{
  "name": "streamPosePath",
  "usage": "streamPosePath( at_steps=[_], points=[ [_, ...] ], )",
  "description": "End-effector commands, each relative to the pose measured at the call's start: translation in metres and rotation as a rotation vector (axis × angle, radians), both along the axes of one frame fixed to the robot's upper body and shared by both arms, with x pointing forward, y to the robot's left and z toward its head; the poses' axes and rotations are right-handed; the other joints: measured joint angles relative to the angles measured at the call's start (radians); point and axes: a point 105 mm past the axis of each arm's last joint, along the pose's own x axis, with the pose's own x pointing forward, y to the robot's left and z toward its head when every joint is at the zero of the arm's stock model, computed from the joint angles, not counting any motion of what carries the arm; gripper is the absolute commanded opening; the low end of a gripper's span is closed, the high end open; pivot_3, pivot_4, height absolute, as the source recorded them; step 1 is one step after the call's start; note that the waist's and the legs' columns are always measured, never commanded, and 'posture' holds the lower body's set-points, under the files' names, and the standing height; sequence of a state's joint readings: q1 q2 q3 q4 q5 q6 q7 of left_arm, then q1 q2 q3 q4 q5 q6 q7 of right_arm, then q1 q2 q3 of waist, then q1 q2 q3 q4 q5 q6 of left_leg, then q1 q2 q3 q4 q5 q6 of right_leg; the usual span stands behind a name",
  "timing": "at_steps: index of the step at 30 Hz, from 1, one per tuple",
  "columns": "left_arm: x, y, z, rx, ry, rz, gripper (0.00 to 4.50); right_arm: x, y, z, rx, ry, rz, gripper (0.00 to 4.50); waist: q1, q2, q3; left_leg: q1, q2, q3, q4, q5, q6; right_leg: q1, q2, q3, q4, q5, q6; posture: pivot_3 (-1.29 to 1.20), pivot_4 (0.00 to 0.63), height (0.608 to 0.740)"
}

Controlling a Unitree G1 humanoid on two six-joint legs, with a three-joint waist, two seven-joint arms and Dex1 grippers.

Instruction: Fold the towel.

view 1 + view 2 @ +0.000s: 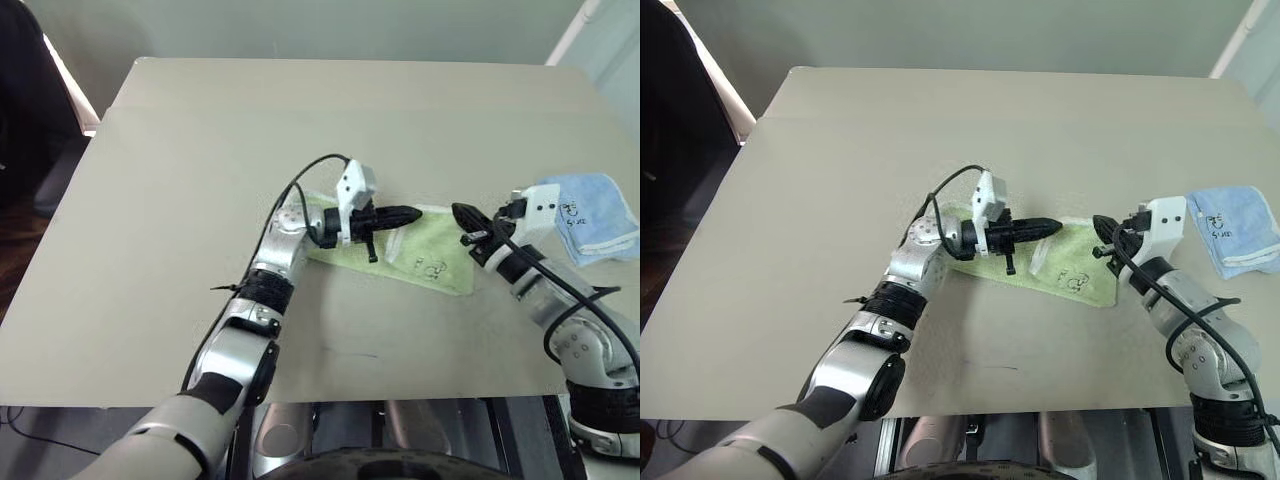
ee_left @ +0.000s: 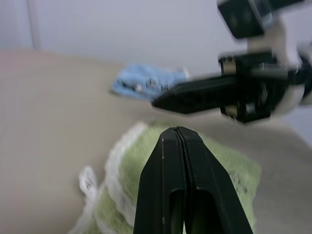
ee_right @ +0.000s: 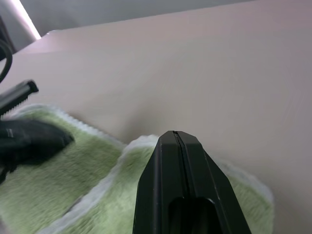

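The light green towel (image 1: 436,252) lies flat on the table, right of the middle, with white edging, a small white loop (image 1: 394,246) and a dark printed figure (image 1: 431,267). One edge looks doubled over in the right wrist view. My left gripper (image 1: 412,213) reaches in from the left, level and just above the towel's far edge, shut with nothing between its fingers (image 2: 165,185). My right gripper (image 1: 458,212) hovers at the towel's far right corner, also shut and empty. The two tips face each other a short gap apart. The towel (image 3: 63,190) spreads under both.
A smaller light blue cloth (image 1: 592,213) lies folded near the table's right edge, behind my right wrist. The beige table (image 1: 300,130) stretches wide to the left and far side. A dark shape (image 1: 25,110) stands off the table's far left corner.
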State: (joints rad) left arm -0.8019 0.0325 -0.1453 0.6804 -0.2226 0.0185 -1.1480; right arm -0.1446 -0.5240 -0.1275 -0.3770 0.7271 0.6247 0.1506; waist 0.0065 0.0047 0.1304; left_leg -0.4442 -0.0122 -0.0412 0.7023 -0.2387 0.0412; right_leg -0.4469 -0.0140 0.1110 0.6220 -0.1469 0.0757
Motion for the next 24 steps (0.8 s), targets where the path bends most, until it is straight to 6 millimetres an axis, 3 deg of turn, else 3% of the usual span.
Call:
streamPosePath(
  at_steps=[1,8,16,20,24],
  points=[
    [-0.004,-0.012,-0.004,0.066,-0.055,-0.027,0.05,0.004,-0.002,-0.004,-0.024,-0.023,-0.017,0.00,0.000,0.000,0.000,0.000,0.000,0.000,0.000,0.000,0.000,0.000,0.000,0.000,0.000,0.000,0.000,0.00,0.150,0.728],
    [-0.022,-0.002,-0.037,0.196,-0.007,-0.103,0.05,0.003,-0.007,-0.035,-0.052,0.023,-0.069,0.00,0.000,0.001,0.000,0.000,0.000,0.000,-0.003,-0.001,-0.001,0.000,0.000,0.000,-0.003,0.003,0.000,0.00,0.150,0.728],
    [-0.039,0.009,-0.060,0.293,0.051,-0.145,0.05,0.004,-0.003,-0.053,-0.136,-0.015,-0.056,0.00,0.000,0.002,0.000,0.000,0.000,-0.002,-0.002,0.000,0.000,0.003,0.000,-0.001,-0.010,0.003,-0.007,0.00,0.150,0.728],
    [-0.040,0.006,-0.055,0.261,0.056,-0.139,0.05,0.007,-0.004,-0.049,-0.136,-0.048,-0.060,0.00,0.000,0.002,0.000,0.001,0.000,-0.002,-0.002,0.000,0.000,0.005,0.000,0.000,-0.011,0.004,-0.008,0.00,0.150,0.728],
    [-0.033,0.004,-0.036,0.168,0.092,-0.113,0.05,0.005,-0.001,-0.029,-0.084,-0.114,-0.009,0.00,0.000,0.003,0.000,0.001,0.000,-0.002,-0.002,-0.001,0.000,0.005,0.000,0.000,-0.011,0.004,-0.008,0.00,0.150,0.728]
  ],
)
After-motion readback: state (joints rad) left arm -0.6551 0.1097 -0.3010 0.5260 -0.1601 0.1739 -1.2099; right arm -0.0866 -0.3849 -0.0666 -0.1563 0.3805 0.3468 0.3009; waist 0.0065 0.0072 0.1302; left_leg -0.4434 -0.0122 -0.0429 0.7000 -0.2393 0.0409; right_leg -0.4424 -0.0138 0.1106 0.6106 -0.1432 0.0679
